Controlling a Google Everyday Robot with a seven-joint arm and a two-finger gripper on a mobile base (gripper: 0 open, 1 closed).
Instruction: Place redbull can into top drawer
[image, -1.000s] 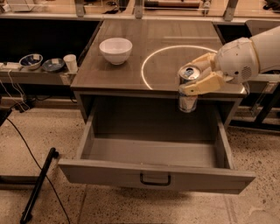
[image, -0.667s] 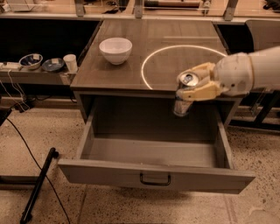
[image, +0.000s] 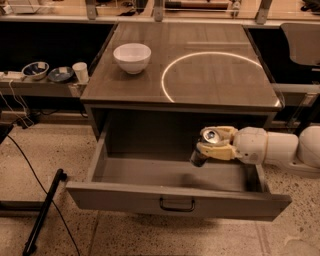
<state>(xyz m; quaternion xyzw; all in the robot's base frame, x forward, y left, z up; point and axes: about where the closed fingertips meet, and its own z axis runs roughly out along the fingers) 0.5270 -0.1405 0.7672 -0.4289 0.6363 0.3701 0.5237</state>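
— Item one: gripper (image: 215, 142)?
— It reaches in from the right, below the tabletop (image: 215, 75), over the right half of the open top drawer (image: 125, 196). Its fingers are clamped on the redbull can (image: 210, 136).
— Item two: the can?
— Tilted, with its silver top up and to the right, inside the drawer opening. Whether its base touches the drawer floor cannot be told.
— Other stock?
— A white bowl (image: 132, 57) on the far left of the tabletop; a white cup (image: 80, 71) on the left side shelf (image: 40, 87).
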